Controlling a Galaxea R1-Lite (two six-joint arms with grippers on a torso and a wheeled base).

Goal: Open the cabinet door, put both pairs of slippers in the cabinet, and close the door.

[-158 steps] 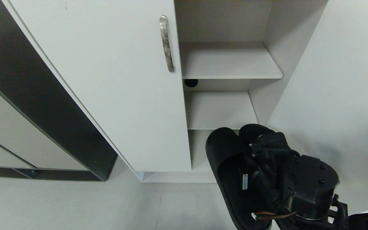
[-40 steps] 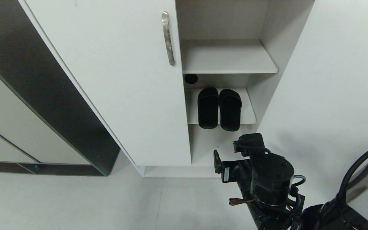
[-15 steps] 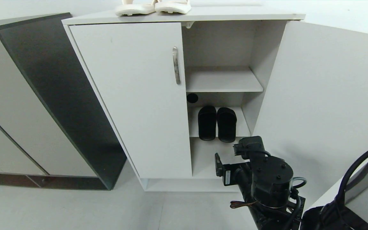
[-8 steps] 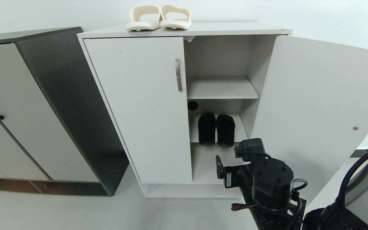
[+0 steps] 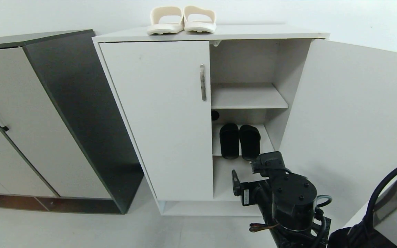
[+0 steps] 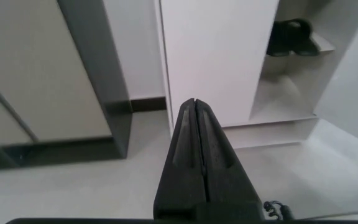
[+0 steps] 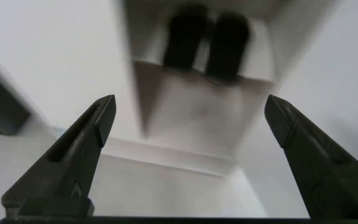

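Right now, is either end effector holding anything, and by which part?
Nothing is held. The right end effector is open and empty; the left end effector is shut on nothing.

Lighting's soft and even, pretty bright, no glare anywhere. The inside of the white two-door cabinet [image 5: 246, 62] sits in light grey shade. The head view bends straight lines toward its edges, fisheye style. The right wrist view is smeary: the pair of black rubber slippers [image 7: 207, 40] is just blobs.
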